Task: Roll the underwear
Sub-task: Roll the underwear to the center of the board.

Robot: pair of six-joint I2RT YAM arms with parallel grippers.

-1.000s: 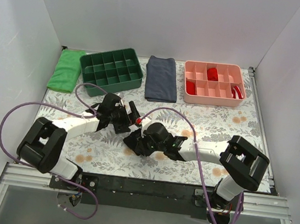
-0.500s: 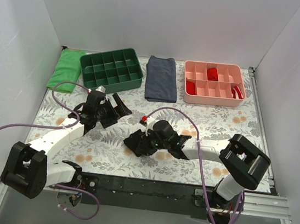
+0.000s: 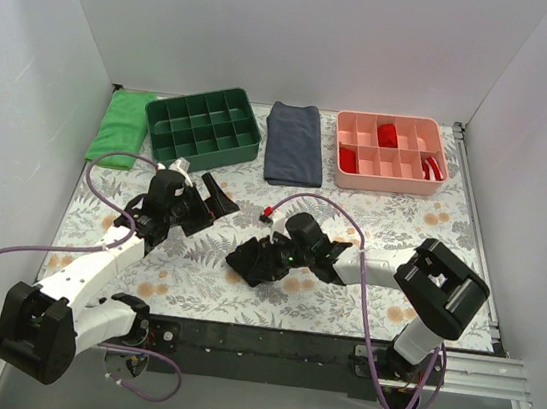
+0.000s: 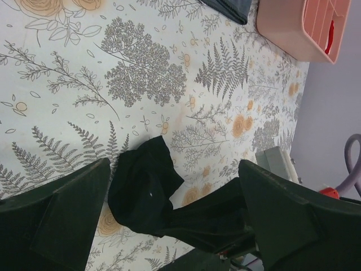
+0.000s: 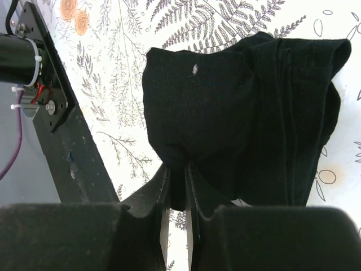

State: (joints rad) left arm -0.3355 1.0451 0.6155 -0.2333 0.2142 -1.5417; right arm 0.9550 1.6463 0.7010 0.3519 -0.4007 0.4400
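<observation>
The black underwear [image 3: 249, 259] lies bunched on the floral tabletop near the front middle. My right gripper [image 3: 268, 257] is shut on it. In the right wrist view its jaws pinch a fold of the crumpled underwear [image 5: 242, 113] at the gripper [image 5: 178, 183]. My left gripper [image 3: 219, 195] is open and empty, raised to the left of the garment and apart from it. In the left wrist view the underwear [image 4: 144, 192] shows between the spread fingers [image 4: 62, 220], well below them.
Along the back stand a green cloth [image 3: 120, 129], a green divided tray [image 3: 203, 125], a folded navy-grey cloth [image 3: 293, 145] and a pink tray [image 3: 342, 178] holding red rolled garments [image 3: 388, 134]. White walls enclose the table.
My left gripper has stayed open and drawn back to the left, away from the underwear. My right gripper stays shut on the garment, and its arm has shifted slightly.
</observation>
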